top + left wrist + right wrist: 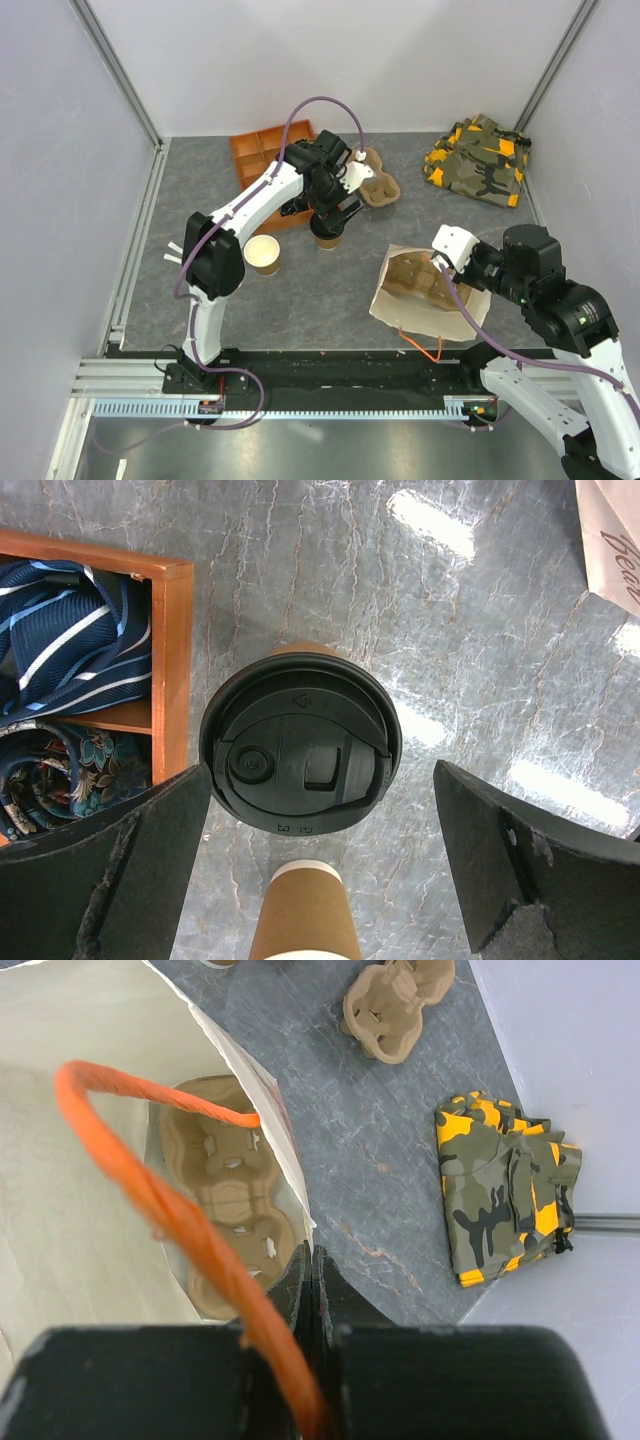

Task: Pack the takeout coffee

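Nearest the arm bases, the right gripper (312,1278) is seen with its fingers pressed together on the rim of a white paper bag (70,1260) with an orange cord handle (150,1200); a moulded brown pulp cup carrier (225,1190) lies inside. Print on the bag, cut off at the edge of the left wrist view, appears to begin "Bea". Further out on the grey marbled table (330,290), an unlidded tan paper cup (262,253) is set just beside the takeout coffee (300,745), a tan paper cup capped by a round black plastic lid, upright on the table. The left gripper (322,770) is held over it, jaws wide apart on either side of the lid. A small triangle and what looks like a "3" are moulded into the lid. Beyond are an orange wooden tray (172,660) holding patterned ties (60,630), a second pulp carrier (378,185) and folded camouflage cloth (480,160).
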`<state>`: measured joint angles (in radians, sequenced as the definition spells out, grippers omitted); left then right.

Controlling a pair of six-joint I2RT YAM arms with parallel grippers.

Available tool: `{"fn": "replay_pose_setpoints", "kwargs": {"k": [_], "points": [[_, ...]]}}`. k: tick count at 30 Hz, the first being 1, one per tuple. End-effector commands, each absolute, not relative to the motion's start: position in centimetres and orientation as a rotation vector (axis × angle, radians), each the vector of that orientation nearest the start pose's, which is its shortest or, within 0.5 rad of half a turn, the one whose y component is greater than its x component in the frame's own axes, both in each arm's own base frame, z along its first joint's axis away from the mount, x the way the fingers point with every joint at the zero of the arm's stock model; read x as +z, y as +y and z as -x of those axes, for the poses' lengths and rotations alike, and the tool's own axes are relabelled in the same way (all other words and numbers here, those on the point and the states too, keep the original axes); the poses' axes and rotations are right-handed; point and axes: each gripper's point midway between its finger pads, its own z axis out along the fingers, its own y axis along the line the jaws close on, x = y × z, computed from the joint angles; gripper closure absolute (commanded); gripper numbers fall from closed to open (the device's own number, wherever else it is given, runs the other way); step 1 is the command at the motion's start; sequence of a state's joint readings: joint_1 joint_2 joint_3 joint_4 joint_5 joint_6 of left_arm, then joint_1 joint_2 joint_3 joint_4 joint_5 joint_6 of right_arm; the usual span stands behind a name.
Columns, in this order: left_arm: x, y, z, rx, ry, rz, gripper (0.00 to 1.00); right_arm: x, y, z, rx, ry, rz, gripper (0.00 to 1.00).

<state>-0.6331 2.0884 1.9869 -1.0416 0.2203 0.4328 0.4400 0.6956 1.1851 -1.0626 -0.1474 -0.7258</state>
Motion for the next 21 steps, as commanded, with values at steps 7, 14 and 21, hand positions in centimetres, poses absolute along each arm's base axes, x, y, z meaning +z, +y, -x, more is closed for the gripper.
{"fn": "replay_pose_setpoints", "kwargs": {"k": [7,14,21], "points": [[13.3,-30.2,-37.4,-0.375,2.246,-1.493,0.0,29.7,8.3,-18.7,-0.023,1.723,1.203,1.0],[12.9,-29.8,-37.7,-0.389,2.267,-1.477,0.05,29.8,8.2,-18.6,-0.021,1.729,1.195,1.0],[12.5,-29.7,-38.2,-0.359,2.264,-1.471,0.14,29.8,8.2,-18.8,-0.027,1.729,1.197,1.0]]}}
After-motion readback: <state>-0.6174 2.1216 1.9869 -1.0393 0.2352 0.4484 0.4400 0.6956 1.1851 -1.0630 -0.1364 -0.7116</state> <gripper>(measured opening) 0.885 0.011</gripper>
